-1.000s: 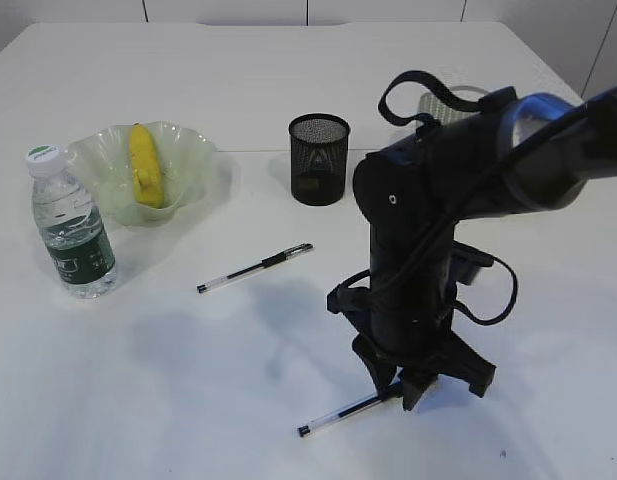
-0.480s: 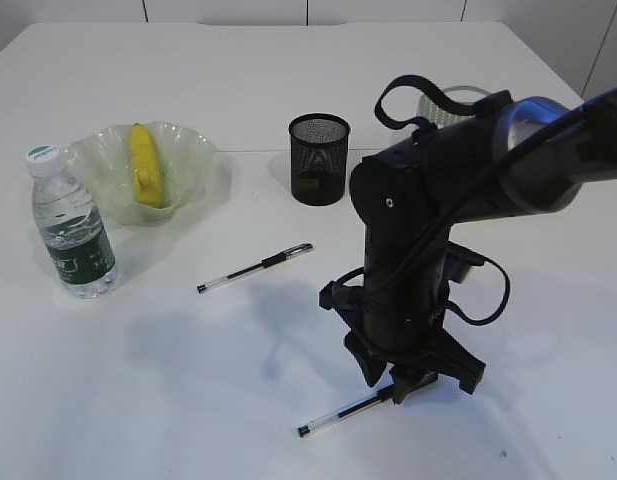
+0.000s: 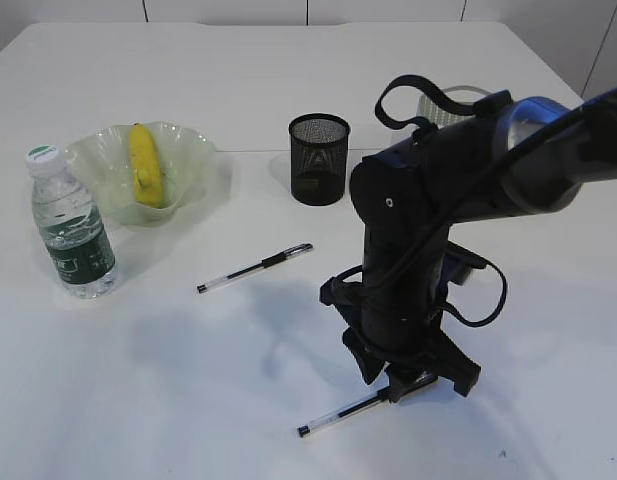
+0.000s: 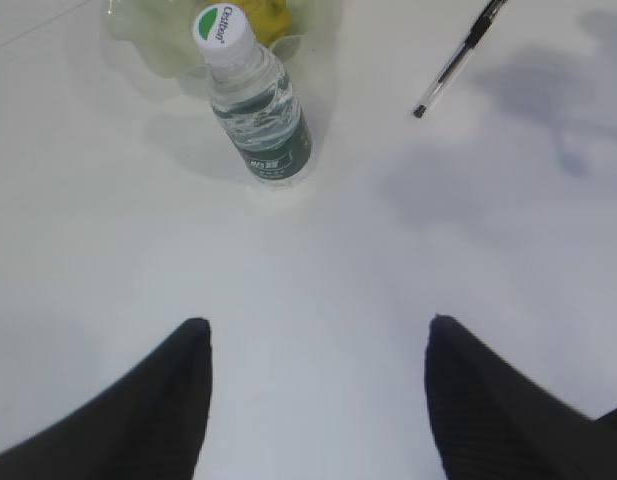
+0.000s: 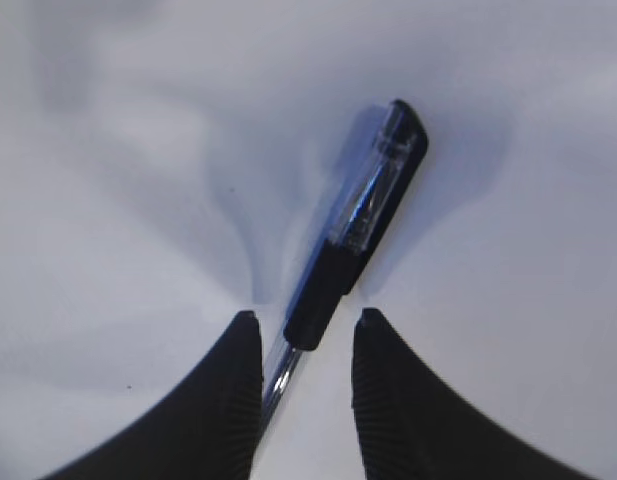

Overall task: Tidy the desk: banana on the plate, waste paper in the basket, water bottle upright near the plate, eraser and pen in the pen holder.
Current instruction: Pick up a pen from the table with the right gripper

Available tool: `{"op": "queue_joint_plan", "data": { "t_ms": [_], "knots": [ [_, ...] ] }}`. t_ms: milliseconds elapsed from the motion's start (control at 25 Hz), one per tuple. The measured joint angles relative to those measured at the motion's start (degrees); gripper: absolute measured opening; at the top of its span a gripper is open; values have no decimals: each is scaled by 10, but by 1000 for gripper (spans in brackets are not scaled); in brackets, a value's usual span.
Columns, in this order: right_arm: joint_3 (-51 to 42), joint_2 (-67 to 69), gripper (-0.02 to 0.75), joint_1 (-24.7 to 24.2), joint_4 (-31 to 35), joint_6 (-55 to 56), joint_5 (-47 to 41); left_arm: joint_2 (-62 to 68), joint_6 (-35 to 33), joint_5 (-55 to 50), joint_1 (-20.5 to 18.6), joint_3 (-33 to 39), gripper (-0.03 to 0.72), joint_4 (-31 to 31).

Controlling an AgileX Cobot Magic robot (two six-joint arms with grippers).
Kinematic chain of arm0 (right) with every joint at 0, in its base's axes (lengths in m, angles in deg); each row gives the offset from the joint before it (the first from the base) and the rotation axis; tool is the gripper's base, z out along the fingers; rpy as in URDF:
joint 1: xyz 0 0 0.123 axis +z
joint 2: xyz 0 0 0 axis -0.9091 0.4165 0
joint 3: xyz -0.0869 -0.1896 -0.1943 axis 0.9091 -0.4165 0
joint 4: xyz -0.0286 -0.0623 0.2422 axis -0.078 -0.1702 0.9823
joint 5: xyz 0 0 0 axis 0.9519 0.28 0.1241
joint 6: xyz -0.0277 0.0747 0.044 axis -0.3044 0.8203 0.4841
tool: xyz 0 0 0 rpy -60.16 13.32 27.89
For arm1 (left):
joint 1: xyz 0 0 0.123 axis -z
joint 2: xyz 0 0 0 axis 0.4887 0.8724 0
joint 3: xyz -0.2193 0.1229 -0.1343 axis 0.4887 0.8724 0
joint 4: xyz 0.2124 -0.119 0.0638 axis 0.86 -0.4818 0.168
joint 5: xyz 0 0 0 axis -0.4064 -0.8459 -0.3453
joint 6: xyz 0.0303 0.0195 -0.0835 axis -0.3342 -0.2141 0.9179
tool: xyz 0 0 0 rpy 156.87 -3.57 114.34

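Observation:
The banana lies in the green plate. Beside the plate the water bottle stands upright. One pen lies mid-table, and a second pen lies near the front. My right gripper is down over that second pen's capped end. In the right wrist view the pen runs between the open fingers, close to the left one, with a gap on the right. My left gripper is open and empty above bare table. The black mesh pen holder stands behind. Waste paper and eraser are out of view.
A pale mesh basket shows behind the right arm at the back right. The left wrist view shows the water bottle, the plate's rim and the mid-table pen ahead.
The right arm has shifted slightly left over the front pen's end. Its jaws have kept the same width. The left arm has not moved.

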Motion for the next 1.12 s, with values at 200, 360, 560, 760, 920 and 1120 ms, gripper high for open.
{"op": "queue_joint_plan", "data": {
  "t_ms": [200, 360, 560, 760, 920, 1120],
  "knots": [
    [0, 0, 232, 0, 4, 39, -6, 0, 0, 0, 0, 0, 475, 0],
    [0, 0, 232, 0, 10, 59, -7, 0, 0, 0, 0, 0, 475, 0],
    [0, 0, 232, 0, 11, 70, -7, 0, 0, 0, 0, 0, 475, 0],
    [0, 0, 232, 0, 11, 79, -7, 0, 0, 0, 0, 0, 475, 0],
    [0, 0, 232, 0, 9, 81, -20, 0, 0, 0, 0, 0, 475, 1],
    [0, 0, 232, 0, 12, 84, -31, 0, 0, 0, 0, 0, 475, 4]
  ]
}}
